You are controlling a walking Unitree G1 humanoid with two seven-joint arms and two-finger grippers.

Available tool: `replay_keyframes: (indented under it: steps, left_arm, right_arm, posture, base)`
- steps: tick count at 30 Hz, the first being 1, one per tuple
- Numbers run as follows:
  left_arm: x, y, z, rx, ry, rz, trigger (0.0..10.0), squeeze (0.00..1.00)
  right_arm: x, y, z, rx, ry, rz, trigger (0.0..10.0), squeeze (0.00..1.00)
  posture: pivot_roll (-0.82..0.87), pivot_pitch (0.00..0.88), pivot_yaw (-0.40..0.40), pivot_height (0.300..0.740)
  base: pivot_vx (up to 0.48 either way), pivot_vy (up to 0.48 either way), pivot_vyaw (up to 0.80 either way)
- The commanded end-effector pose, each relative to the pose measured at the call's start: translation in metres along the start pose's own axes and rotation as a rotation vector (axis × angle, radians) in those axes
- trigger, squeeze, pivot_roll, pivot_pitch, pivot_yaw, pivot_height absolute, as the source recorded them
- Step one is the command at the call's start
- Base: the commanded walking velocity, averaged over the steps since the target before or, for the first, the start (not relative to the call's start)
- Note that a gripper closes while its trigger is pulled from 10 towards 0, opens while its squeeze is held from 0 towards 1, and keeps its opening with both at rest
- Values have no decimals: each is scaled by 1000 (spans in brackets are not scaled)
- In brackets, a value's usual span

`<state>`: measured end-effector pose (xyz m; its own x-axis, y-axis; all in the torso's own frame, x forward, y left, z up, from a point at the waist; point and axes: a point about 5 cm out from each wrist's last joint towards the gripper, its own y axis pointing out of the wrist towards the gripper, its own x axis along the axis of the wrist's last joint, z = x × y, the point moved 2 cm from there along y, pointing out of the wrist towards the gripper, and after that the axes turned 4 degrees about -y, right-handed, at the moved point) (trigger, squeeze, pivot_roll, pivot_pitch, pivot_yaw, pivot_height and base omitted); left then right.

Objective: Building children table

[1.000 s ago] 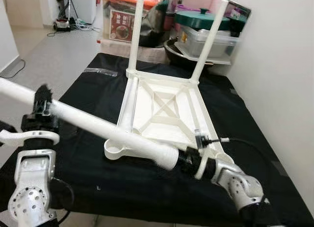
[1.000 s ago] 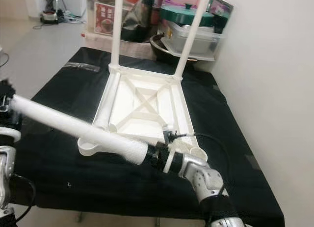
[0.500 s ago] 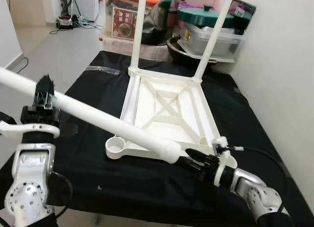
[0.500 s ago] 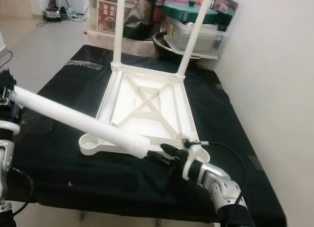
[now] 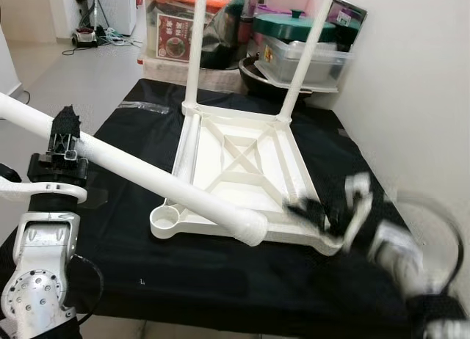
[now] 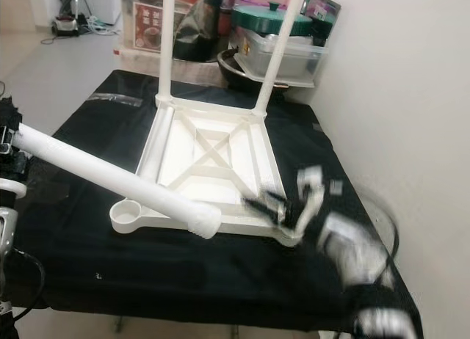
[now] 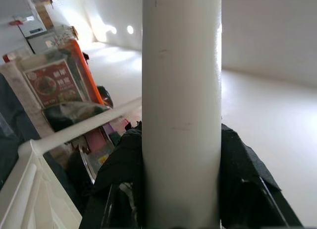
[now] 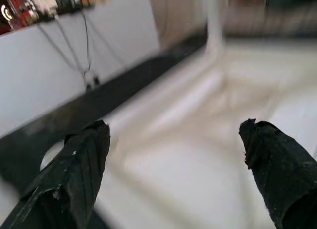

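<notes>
The white children's table (image 5: 292,163) lies upside down on the black cloth (image 5: 125,130). Two legs (image 5: 194,45) (image 5: 305,56) stand up from its far corners. The near-left corner socket (image 5: 165,220) holds nothing. My left gripper (image 5: 62,144) is shut on a loose white leg (image 5: 147,176), which slants across the frame's near-left part, its free end (image 5: 250,227) over the near edge. In the left wrist view the leg (image 7: 181,105) sits between the black fingers (image 7: 121,159). My right gripper (image 5: 323,210), blurred, hovers by the near-right corner, open and holding nothing (image 8: 173,159).
Storage boxes and pots (image 5: 301,45) crowd the far end beyond the cloth. A white wall (image 5: 418,97) runs close along the right side. A strip of clear tape is stuck at the cloth's far-left edge. Open floor (image 5: 81,75) is to the left.
My right gripper has come off the loose leg's free end and swung to the right, toward the table's near-right corner. The left gripper still holds the leg.
</notes>
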<state>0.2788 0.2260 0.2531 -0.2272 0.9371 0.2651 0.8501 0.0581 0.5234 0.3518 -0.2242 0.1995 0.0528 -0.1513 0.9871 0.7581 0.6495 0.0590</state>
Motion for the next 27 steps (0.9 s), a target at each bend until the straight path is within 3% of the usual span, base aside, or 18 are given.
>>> replay_keyframes:
  steps: [1, 2, 3, 4, 5, 8, 9, 12, 14, 15, 17, 22, 24, 25, 27]
  left_arm:
    - [-7, -1, -1, -11, 18, 43, 0, 0]
    - [-9, -1, -2, -18, 25, 60, 0, 0]
    - [-9, -1, -2, -18, 25, 60, 0, 0]
    - [-15, 0, -4, -34, 30, 89, 0, 0]
    - [-18, 0, -5, -39, 37, 104, 0, 0]
    - [-23, 0, -7, -50, 60, 127, 0, 0]
    - [-27, 0, -10, -61, 105, 148, 0, 0]
    - [-31, -1, -12, -75, 133, 169, 0, 0]
    - [-37, 0, -17, -99, 169, 200, 0, 0]
    - [-37, 0, -17, -99, 169, 200, 0, 0]
    - [-41, 1, -20, -119, 200, 226, 0, 0]
    - [-45, 1, -21, -131, 226, 244, 0, 0]
    - [-49, 2, -22, -141, 260, 261, 0, 0]
    - [-49, 2, -22, -141, 260, 261, 0, 0]
    - [-51, 2, -22, -148, 282, 273, 0, 0]
  right_arm:
    - [25, 5, -5, -11, -22, -45, 10000, 1000]
    - [44, 11, -2, 17, -42, -76, 10000, 565]
    - [44, 11, -2, 17, -42, -76, 10000, 565]
    - [68, 25, 14, 109, -118, -67, 10000, 565]
    - [69, 31, 21, 153, -158, -23, 10000, 0]
    - [66, 39, 31, 226, -204, 61, 10000, 0]
    - [65, 46, 41, 276, -183, 103, 10000, 0]
    - [63, 54, 50, 318, -181, 151, 10000, 0]
    - [56, 63, 69, 400, -179, 230, 10000, 0]
    - [56, 63, 69, 400, -179, 230, 10000, 0]
    - [44, 68, 91, 489, -187, 315, 10000, 0]
    - [35, 71, 108, 555, -162, 385, 10000, 0]
    - [28, 70, 130, 642, -129, 443, 10000, 0]
    - [28, 70, 130, 642, -129, 443, 10000, 0]
    - [21, 67, 145, 715, -113, 485, 10000, 0]
  posture:
    - [80, 0, -159, 740]
    - [80, 0, -159, 740]
    - [80, 0, -159, 740]
    - [83, 0, -161, 740]
    - [84, 0, -161, 740]
    - [88, 0, -164, 740]
    - [89, 0, -166, 740]
    - [97, 0, -170, 740]
    - [98, 0, -171, 740]
    - [98, 0, -171, 740]
    - [98, 0, -171, 740]
    - [97, 0, -171, 740]
    - [96, 0, -170, 740]
    - [96, 0, -170, 740]
    - [93, 0, -170, 740]
  base:
    - [0, 0, 0]
    - [0, 0, 0]
    - [0, 0, 0]
    - [0, 0, 0]
    - [0, 0, 0]
    - [0, 0, 0]
    - [0, 0, 0]
    - [0, 0, 0]
    - [0, 0, 0]
    - [0, 0, 0]
    - [0, 0, 0]
    - [0, 0, 0]
    - [0, 0, 0]
    - [0, 0, 0]
    - [0, 0, 0]
